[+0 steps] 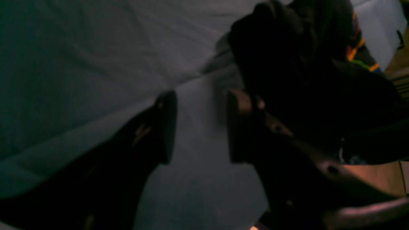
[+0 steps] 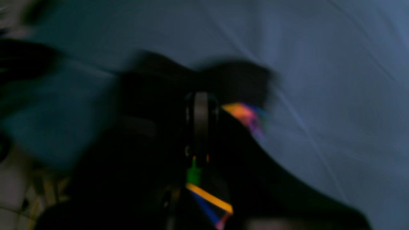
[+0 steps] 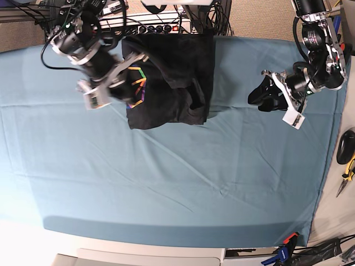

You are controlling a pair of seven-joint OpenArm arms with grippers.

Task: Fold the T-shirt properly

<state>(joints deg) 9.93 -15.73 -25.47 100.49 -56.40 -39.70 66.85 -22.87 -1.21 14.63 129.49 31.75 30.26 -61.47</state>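
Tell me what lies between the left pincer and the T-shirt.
Only bare teal table cover, seen in the base view: the open left pincer hangs apart from the T-shirt, with nothing else on that stretch.

Setting: a robotics lab or test workstation. Evidence: two robot arms, one at the upper left (image 3: 83, 41) and one at the upper right (image 3: 313, 55), are mounted over a surface draped in a teal cover (image 3: 166, 183). A power strip (image 3: 158, 25) with bundled cables (image 3: 205, 14) lies along the far edge. Hand tools, including yellow-handled pliers (image 3: 348, 169), lie beside the right edge. A clamp (image 3: 285, 249) grips the cover at the near corner.
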